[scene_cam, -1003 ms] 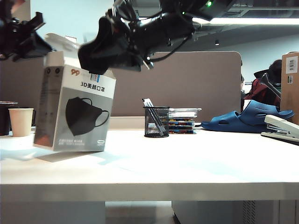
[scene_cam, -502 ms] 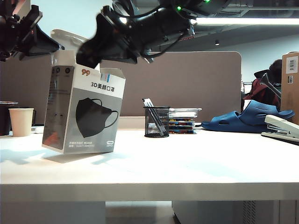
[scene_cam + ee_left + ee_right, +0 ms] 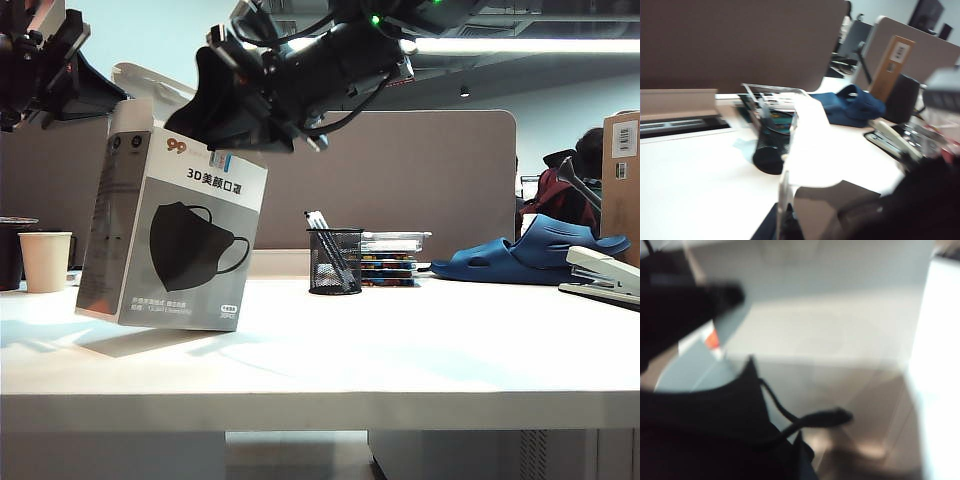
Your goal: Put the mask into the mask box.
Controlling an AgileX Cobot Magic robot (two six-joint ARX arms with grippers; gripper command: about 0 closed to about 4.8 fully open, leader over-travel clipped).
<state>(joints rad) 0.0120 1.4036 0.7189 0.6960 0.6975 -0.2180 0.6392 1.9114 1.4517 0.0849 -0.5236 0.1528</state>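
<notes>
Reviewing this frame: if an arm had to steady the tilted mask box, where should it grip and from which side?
Judging by its pose, grip the mask box near its upper side walls, coming from above. It is tall and leans on one bottom edge, so a high hold controls the tilt. The left gripper and right gripper already crowd the top flaps.

The mask box (image 3: 172,232) carries the only print that can be read. Near the top corner of its front face stands a red "99", and below that, in dark characters, "3D美颜口罩", set above the printed picture of a black mask. Small lines of print run along the bottom of the same face, too fine to read. At the far right edge, a brown cardboard box (image 3: 622,180) bears a white label with a barcode, its characters too small to read.
</notes>
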